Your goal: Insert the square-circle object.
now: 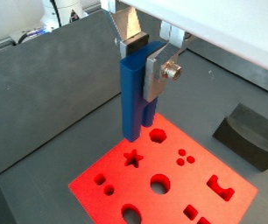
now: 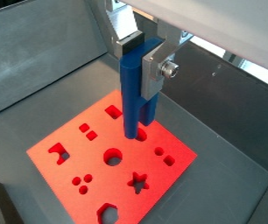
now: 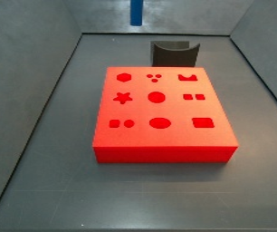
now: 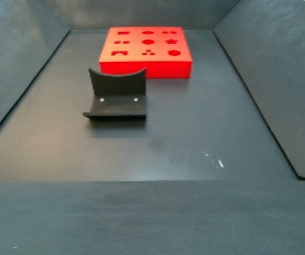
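While clamped in gripper (image 1: 144, 52), square-circle object (image 1: 133, 96) upright

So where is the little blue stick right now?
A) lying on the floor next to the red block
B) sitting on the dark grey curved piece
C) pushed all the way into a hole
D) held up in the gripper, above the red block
D: in both wrist views the square-circle object hangs upright, clamped between the silver fingers of the gripper, its lower end above the red block and not yet in a hole.
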Motion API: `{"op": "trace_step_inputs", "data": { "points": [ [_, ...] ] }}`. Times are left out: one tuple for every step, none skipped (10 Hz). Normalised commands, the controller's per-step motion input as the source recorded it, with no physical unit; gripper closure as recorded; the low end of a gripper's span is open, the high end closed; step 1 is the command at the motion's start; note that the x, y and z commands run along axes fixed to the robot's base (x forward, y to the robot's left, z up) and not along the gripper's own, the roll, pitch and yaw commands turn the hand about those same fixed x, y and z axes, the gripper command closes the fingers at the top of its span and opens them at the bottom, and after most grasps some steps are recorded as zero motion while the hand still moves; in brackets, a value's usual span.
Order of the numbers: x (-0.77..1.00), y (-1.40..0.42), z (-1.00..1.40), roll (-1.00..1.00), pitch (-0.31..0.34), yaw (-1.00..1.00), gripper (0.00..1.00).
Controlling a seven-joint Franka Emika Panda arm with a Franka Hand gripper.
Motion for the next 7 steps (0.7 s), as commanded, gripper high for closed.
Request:
{"op": "trace_step_inputs", "data": {
  "points": [
    [0.00,0.00,-0.02,0.00,-0.030,0.00,1.00],
    [-0.02,-0.05,-0.33,-0.04,-0.129,-0.19,1.00],
    [0.21,-0.19,-0.56,0.00,-0.084,-0.64,1.00],
    [0.00,-0.12,-0.52,-0.02,-0.169,-0.92,1.00],
    [-0.02,-0.04,-0.48,-0.07,-0.221,-1.00,1.00],
    [-0.03,-0.02,-0.44,-0.08,-0.219,-1.00,1.00],
    [0.00,-0.01,-0.42,-0.06,-0.173,-1.00,1.00]
  ]
}}
